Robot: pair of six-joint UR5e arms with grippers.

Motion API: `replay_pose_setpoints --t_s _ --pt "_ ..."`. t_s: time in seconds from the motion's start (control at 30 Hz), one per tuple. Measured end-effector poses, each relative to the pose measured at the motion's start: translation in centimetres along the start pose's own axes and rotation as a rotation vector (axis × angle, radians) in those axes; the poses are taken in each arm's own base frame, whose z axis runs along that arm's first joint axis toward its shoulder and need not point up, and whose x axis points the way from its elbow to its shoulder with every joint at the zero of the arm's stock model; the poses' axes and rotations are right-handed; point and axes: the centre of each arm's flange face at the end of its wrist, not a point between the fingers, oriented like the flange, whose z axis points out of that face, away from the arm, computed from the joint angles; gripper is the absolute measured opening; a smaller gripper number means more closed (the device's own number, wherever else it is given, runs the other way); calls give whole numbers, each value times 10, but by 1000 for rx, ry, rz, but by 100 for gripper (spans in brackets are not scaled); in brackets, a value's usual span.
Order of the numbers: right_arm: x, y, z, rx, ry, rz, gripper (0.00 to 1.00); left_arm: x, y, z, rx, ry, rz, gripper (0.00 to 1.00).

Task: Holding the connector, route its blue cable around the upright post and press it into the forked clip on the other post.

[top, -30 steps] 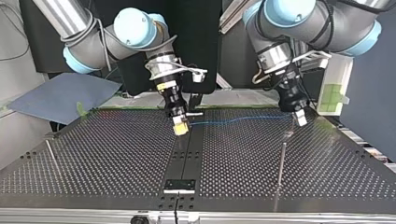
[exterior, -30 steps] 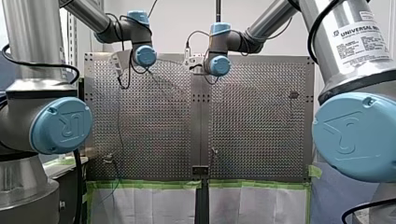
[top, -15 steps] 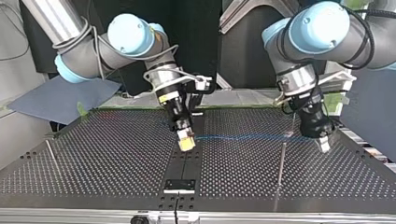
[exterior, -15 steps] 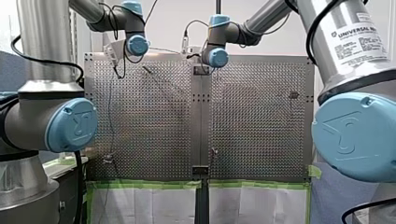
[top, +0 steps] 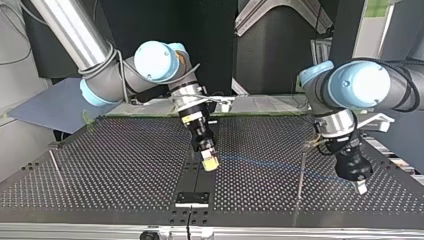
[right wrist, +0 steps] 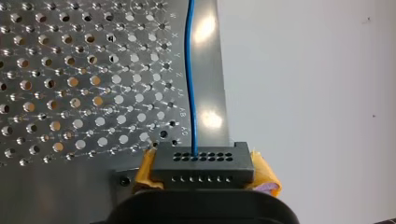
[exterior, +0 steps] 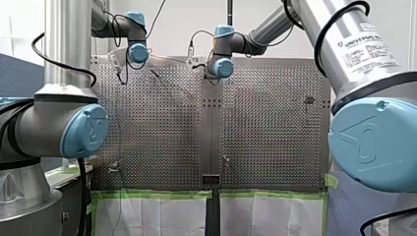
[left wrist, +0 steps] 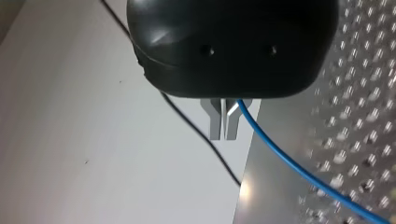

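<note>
The right gripper (right wrist: pixel 205 173) clamps the connector (right wrist: pixel 201 161) (yellow pads either side); the left gripper (left wrist: pixel 225 123) pinches the blue cable (left wrist: pixel 280 158) near the table's (left wrist: pixel 359 93) edge.

The surface (top: pixel 125 165) is a perforated metal plate in two halves, joined down the middle by a plain strip (top: pixel 197 175). A small black bracket (top: pixel 192 198) sits on that strip near the top view's near edge. A thin upright post (top: pixel 301 172) stands at that view's right, and a second thin rod (top: pixel 56 167) shows tilted at its left. In the front view, green tape (exterior: pixel 157 194) lines the surface's near edge.
</note>
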Motion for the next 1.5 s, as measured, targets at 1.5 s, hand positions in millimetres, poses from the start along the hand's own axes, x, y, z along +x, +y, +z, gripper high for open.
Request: replay_pose_setpoints --t_s 1.5 --pt "-80 28 16 -45 -68 -10 0 110 44 47 95 191 32 7"
